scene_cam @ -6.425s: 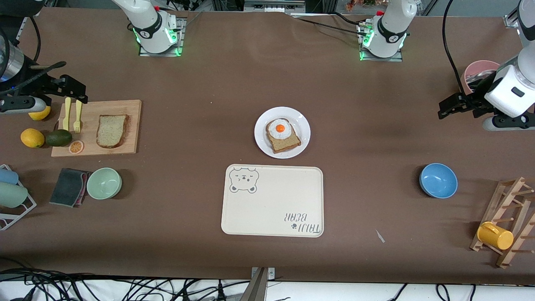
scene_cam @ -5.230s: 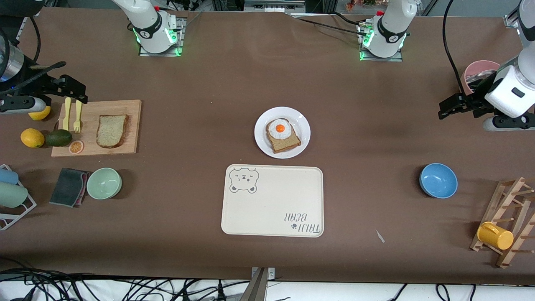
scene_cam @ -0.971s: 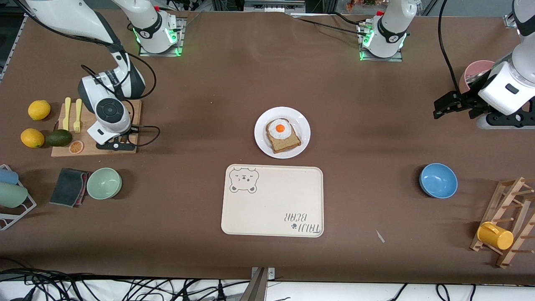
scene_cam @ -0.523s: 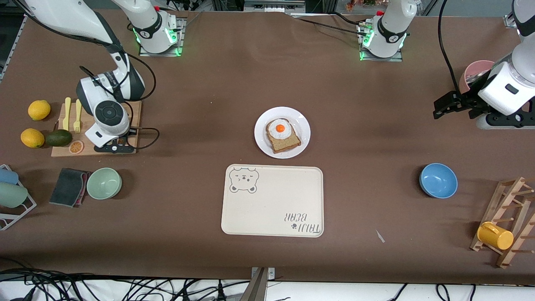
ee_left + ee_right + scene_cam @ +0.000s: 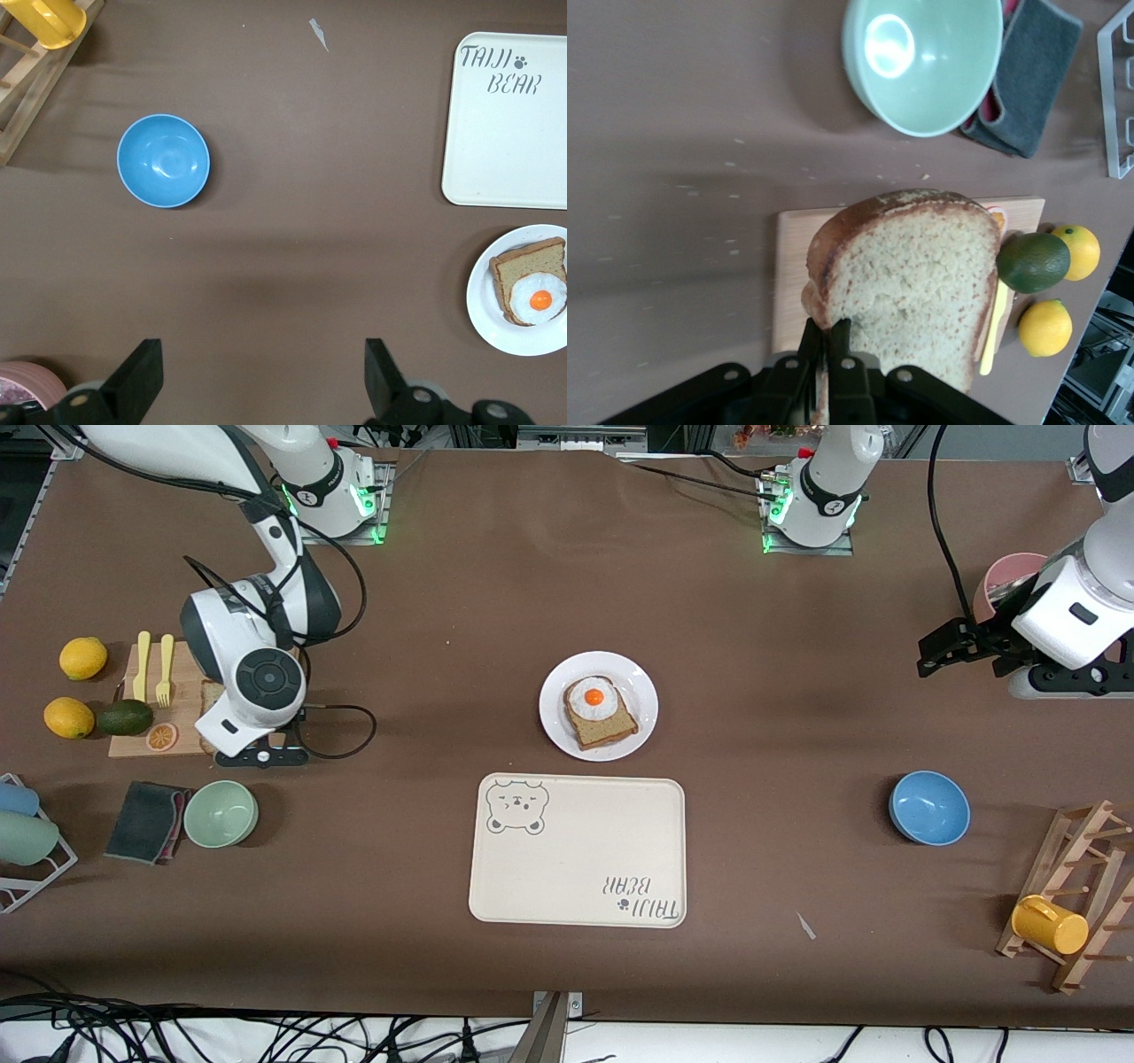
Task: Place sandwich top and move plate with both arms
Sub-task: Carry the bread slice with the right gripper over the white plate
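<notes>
The sandwich top [image 5: 908, 283], a plain slice with a brown crust, hangs on edge over the wooden cutting board [image 5: 793, 283]. My right gripper [image 5: 828, 329] is shut on its crust. From the front only a strip of that slice [image 5: 210, 708] shows beside the right wrist [image 5: 261, 677], which hides the fingers. The white plate [image 5: 636, 677] sits mid-table and carries a bread slice with a fried egg [image 5: 599, 713]. My left gripper [image 5: 263, 376] waits open and empty over bare table at the left arm's end [image 5: 943, 651]; the plate [image 5: 496, 310] also shows in its view.
A cream bear-print tray [image 5: 576, 850] lies nearer the camera than the plate. Two lemons, an avocado [image 5: 124, 716] and yellow cutlery flank the board. A green bowl [image 5: 221, 813] and grey cloth lie nearer. A blue bowl [image 5: 928, 808] and a mug rack [image 5: 1076, 903] are at the left arm's end.
My right arm has come down and closed on the sandwich top, lifting it off the board. The left arm has not moved.
</notes>
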